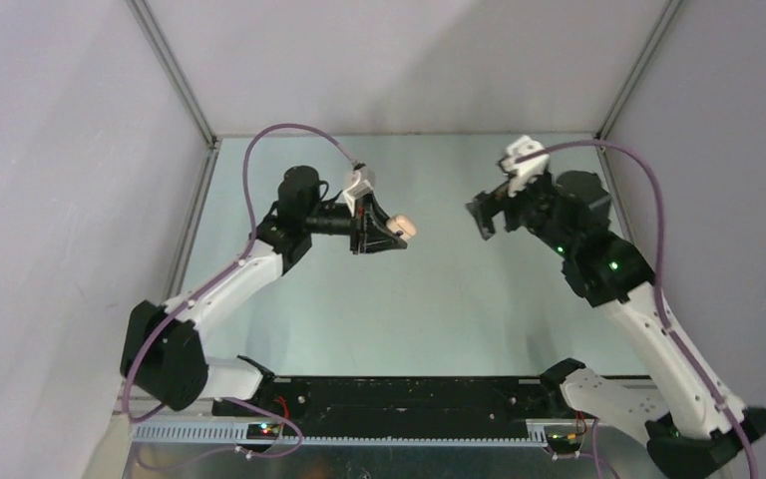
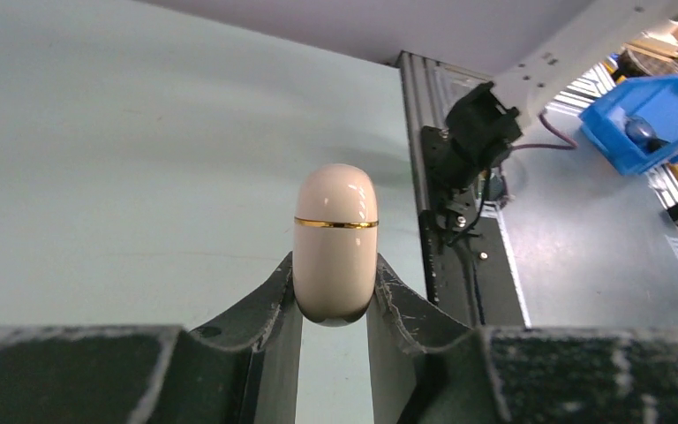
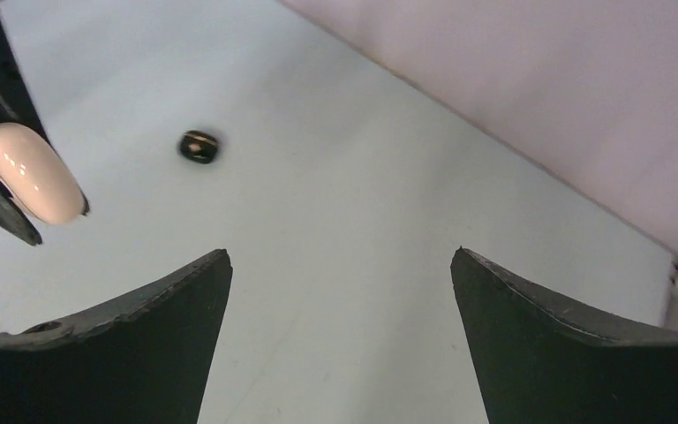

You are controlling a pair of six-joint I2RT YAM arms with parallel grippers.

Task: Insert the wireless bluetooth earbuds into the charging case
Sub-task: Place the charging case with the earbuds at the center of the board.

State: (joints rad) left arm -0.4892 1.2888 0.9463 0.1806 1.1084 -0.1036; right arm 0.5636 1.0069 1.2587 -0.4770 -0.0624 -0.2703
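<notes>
Spanning the scene, the pale bench (image 1: 409, 319) carries both arms at its near edge. The left fingers (image 1: 399, 232) are clamped on the lower end of a closed beige case (image 2: 335, 243) with a gold band. The right fingers (image 1: 481, 215) are spread wide, holding nothing, facing that case. A small black piece (image 3: 199, 146) with a gold glint lies on the bench beyond the case. It is hidden in the overhead view and too small to tell earbud from case.

- The top camera is looking down from high above the beige case (image 1: 408, 229).
- The left wrist camera is sitting just behind it.
- The right wrist camera is facing it from farther off.
</notes>
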